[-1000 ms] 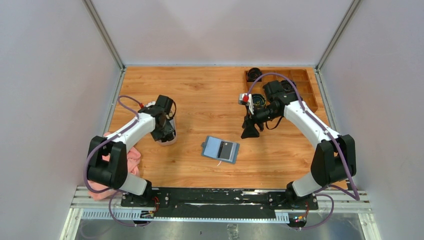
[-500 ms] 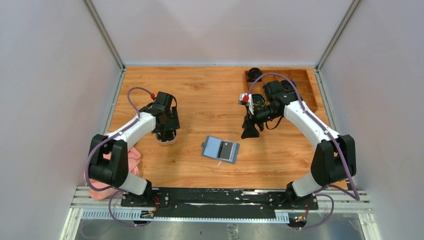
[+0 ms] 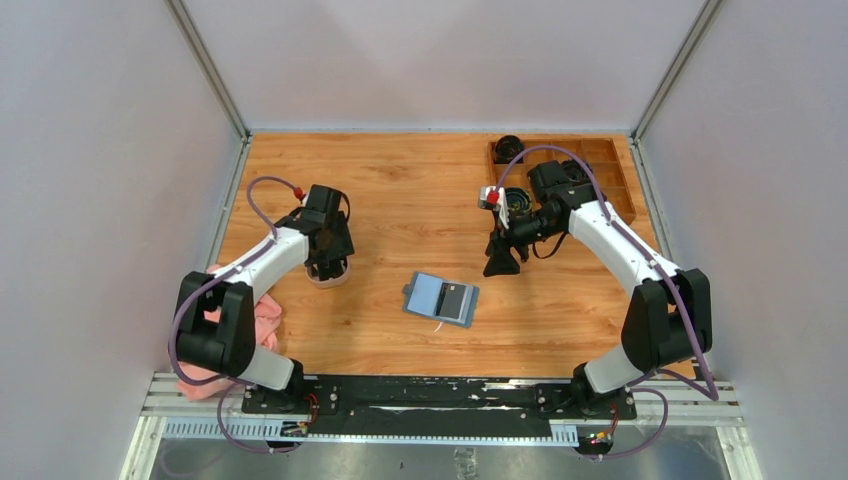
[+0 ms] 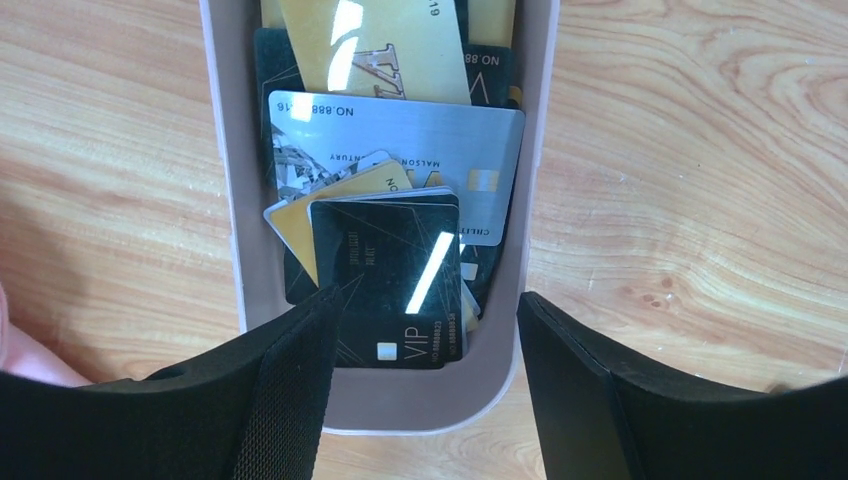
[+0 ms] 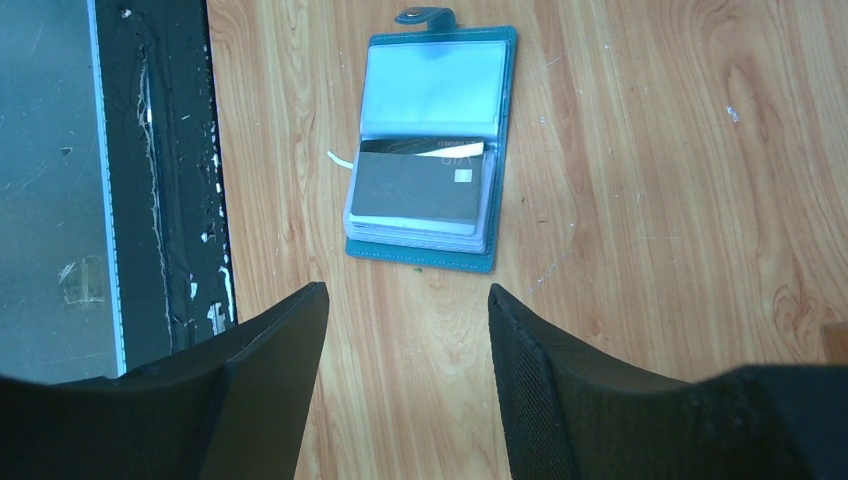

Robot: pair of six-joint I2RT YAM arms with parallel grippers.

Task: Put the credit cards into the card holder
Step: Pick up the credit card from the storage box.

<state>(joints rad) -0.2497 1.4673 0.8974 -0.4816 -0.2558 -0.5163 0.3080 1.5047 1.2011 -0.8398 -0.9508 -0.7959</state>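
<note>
Left gripper (image 4: pixel 425 320) spread over the end of dish (image 4: pixel 225 200), pinching nothing, cards (image 4: pixel 400 150) piled in dish, top black card (image 4: pixel 385 270) reads VIP, silver card NO.888, right gripper (image 5: pixel 405 290) spread, empty, near holder (image 5: pixel 430 90), holder open mid-table, pocketed card (image 5: pixel 420 190) marked VIP

Robot lab: panel-walled wooden bench (image 3: pixel 400 180)

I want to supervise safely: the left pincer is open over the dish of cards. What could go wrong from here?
The cards lie stacked and overlapping in the dish, so the left pincer might lift several or slip. It stands close to the dish walls and could knock them. The open wallet lies loose; it might slide.
</note>
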